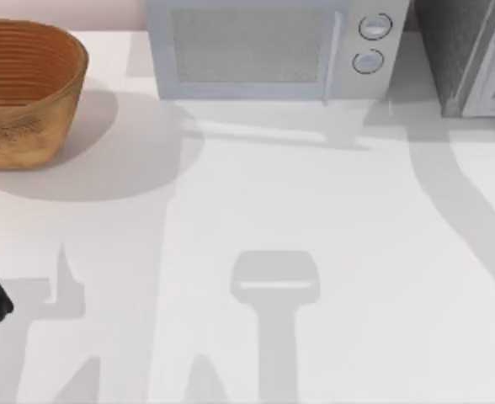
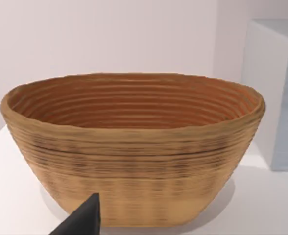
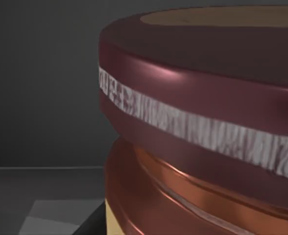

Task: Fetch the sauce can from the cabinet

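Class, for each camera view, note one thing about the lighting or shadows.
Top view: soft grey shadows lie across the white table, one pooling beside the basket. Left wrist view: the basket is evenly lit, with a faint shadow beneath. Right wrist view: dim grey surroundings, with a glossy highlight on the sauce can.

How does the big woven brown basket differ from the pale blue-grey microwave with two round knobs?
The woven brown basket is a rounded bowl, open at the top, with ribbed sides; the pale blue-grey microwave is a flat-sided box with its front shut. The basket stands at the table's left, the microwave near the middle of the back edge. The microwave carries two round knobs; the basket carries none. Both rest on the white table.
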